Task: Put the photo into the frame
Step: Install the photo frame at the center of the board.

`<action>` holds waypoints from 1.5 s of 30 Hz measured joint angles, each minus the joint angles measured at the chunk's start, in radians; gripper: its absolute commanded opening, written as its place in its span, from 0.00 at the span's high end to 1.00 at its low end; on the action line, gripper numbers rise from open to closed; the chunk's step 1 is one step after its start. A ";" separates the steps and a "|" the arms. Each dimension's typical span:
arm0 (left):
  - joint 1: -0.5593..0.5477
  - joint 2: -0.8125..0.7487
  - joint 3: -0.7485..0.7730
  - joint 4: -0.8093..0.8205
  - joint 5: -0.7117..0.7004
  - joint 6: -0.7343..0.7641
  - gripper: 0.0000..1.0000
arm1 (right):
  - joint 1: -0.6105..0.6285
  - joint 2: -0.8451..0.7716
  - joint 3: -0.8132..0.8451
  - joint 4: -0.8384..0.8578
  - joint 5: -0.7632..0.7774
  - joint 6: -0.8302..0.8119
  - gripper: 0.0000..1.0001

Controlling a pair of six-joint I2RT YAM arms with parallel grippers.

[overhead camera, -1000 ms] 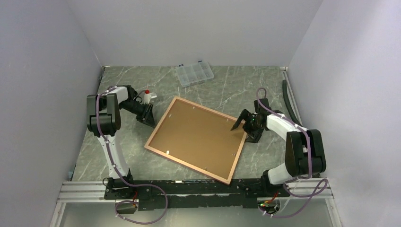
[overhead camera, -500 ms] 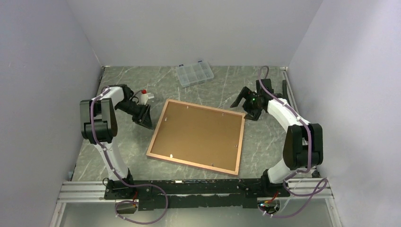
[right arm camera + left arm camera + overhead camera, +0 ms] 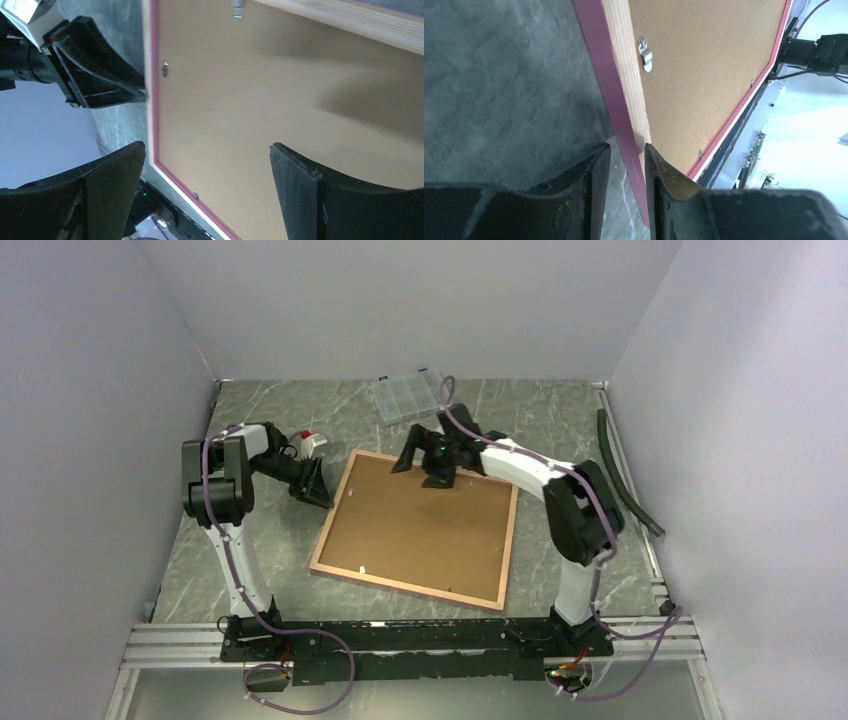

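Observation:
The frame (image 3: 405, 587) lies back-up on the table, its thin pink border around a brown backing board (image 3: 420, 530) held by small metal clips. The photo is not in view. My left gripper (image 3: 322, 492) is at the frame's left edge near the middle. In the left wrist view its jaws (image 3: 627, 150) stand narrowly closed around the pink edge (image 3: 604, 75). My right gripper (image 3: 422, 455) is wide open and empty above the board's far edge. In the right wrist view (image 3: 207, 150) it looks down on the board (image 3: 240, 100).
A small clear compartment box (image 3: 411, 396) sits at the back of the table. A small white and red camera sits on the left arm's wrist. A black strip (image 3: 625, 475) lies along the right wall.
The frame has turned so that its far edge runs more squarely across the table. My right gripper has swung from the frame's right corner to above its far edge. The left gripper stays at the left edge.

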 measured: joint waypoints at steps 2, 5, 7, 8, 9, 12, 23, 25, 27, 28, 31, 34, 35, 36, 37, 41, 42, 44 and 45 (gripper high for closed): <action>-0.004 0.001 0.000 0.009 0.006 -0.001 0.69 | 0.046 0.076 0.064 0.030 -0.016 0.024 0.01; -0.009 0.006 0.000 0.020 0.012 -0.004 0.74 | 0.095 0.173 0.146 0.070 -0.034 0.066 0.02; -0.009 0.008 0.000 0.019 0.019 -0.011 0.76 | 0.118 0.231 0.198 0.095 -0.045 0.094 0.04; -0.009 0.009 0.000 0.018 0.021 -0.015 0.77 | 0.127 0.255 0.220 0.104 -0.049 0.106 0.04; -0.009 0.009 0.000 0.018 0.022 -0.018 0.78 | 0.137 0.281 0.243 0.113 -0.052 0.121 0.05; -0.009 0.009 -0.003 0.017 0.027 -0.023 0.81 | 0.161 0.338 0.287 0.138 -0.054 0.158 0.07; 0.001 -0.002 -0.030 0.047 0.045 -0.051 0.87 | 0.222 0.441 0.367 0.187 -0.031 0.255 0.16; 0.001 -0.005 -0.035 0.053 0.046 -0.053 0.88 | 0.229 0.449 0.378 0.190 -0.018 0.264 0.16; 0.002 -0.008 -0.038 0.056 0.047 -0.053 0.89 | 0.237 0.460 0.392 0.192 -0.011 0.274 0.17; 0.002 -0.009 -0.040 0.059 0.047 -0.053 0.89 | 0.241 0.467 0.402 0.195 -0.007 0.280 0.17; 0.002 -0.013 -0.045 0.065 0.048 -0.053 0.89 | 0.252 0.484 0.425 0.200 0.003 0.291 0.18; 0.002 -0.016 -0.049 0.069 0.049 -0.053 0.90 | 0.261 0.500 0.447 0.203 0.008 0.299 0.18; 0.002 -0.016 -0.049 0.070 0.049 -0.053 0.90 | 0.263 0.505 0.453 0.203 0.010 0.301 0.18; 0.002 -0.016 -0.049 0.070 0.049 -0.053 0.90 | 0.264 0.508 0.458 0.203 0.011 0.303 0.18; 0.002 -0.016 -0.049 0.070 0.049 -0.053 0.90 | 0.265 0.510 0.461 0.202 0.011 0.305 0.18; 0.002 -0.016 -0.049 0.070 0.049 -0.053 0.91 | 0.265 0.515 0.472 0.193 0.011 0.307 0.19; 0.002 -0.016 -0.049 0.070 0.049 -0.053 0.91 | 0.265 0.516 0.473 0.192 0.011 0.307 0.19; 0.002 -0.016 -0.049 0.069 0.050 -0.053 0.91 | 0.265 0.519 0.480 0.187 0.011 0.307 0.19; 0.002 -0.016 -0.049 0.070 0.050 -0.053 0.91 | 0.265 0.522 0.484 0.186 0.011 0.307 0.19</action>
